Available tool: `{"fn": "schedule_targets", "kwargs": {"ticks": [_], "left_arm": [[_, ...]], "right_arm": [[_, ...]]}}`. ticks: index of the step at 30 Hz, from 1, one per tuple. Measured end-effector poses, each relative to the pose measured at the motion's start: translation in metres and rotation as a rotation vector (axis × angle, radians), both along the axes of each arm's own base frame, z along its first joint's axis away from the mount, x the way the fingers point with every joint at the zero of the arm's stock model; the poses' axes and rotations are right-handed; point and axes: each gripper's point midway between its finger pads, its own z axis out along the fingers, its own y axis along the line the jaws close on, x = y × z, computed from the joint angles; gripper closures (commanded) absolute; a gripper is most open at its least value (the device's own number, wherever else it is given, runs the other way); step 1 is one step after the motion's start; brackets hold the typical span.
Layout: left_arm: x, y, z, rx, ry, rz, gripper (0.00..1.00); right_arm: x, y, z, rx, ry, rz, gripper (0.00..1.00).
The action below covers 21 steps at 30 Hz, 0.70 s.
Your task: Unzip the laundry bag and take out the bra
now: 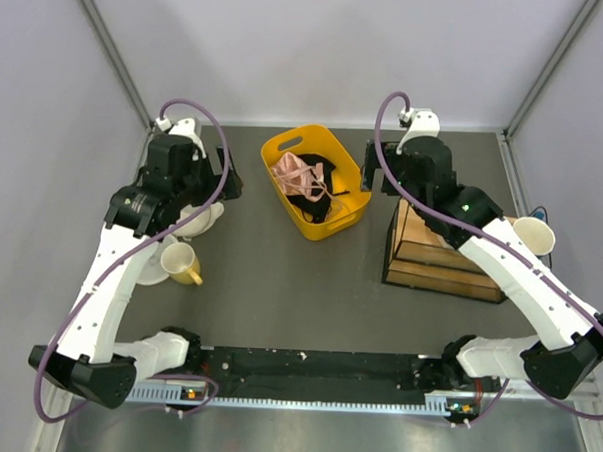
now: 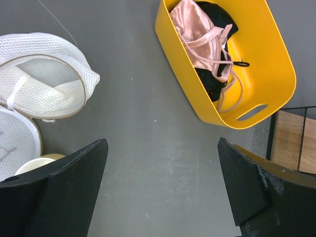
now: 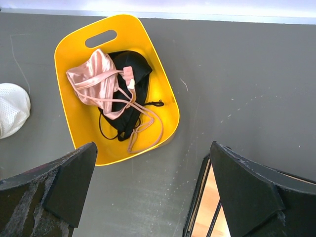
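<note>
While the left fingers [image 2: 64, 187] and right fingers [image 3: 69, 182] stand fully spread and empty, we note the laundry bag [image 2: 54, 49] up-left of the left fingers on the bench [image 2: 143, 148], light, limp mesh we judge best pinched at its stiffer tan zip rim [image 2: 83, 89].

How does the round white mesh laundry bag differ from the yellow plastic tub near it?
The white mesh laundry bag is soft, round fabric with a tan rim; the yellow plastic tub is rigid and oblong, with a handle slot. The bag shows only white fabric inside, while the tub holds a pink satin garment and a black garment. Both sit open on the dark grey table.
</note>
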Motion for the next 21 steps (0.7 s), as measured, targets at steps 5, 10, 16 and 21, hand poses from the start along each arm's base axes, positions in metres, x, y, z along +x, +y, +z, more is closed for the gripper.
{"fn": "schedule_targets", "kwargs": {"ticks": [5,10,16,21], "left_arm": [[0.002,0.003,-0.003,0.007,0.002,0.022,0.01],[0.003,0.004,-0.011,0.003,-0.002,0.031,0.01],[0.003,0.009,-0.018,0.025,-0.002,0.048,0.01],[0.002,0.008,-0.026,0.028,-0.006,0.041,0.01]], "right_arm": [[0.0,0.0,-0.002,-0.006,0.008,0.0,0.01],[-0.001,-0.001,-0.005,-0.012,0.015,0.0,0.01],[0.002,0.002,-0.01,-0.021,0.027,0.0,0.01],[0.006,0.006,-0.022,-0.039,0.055,0.002,0.01]]}}
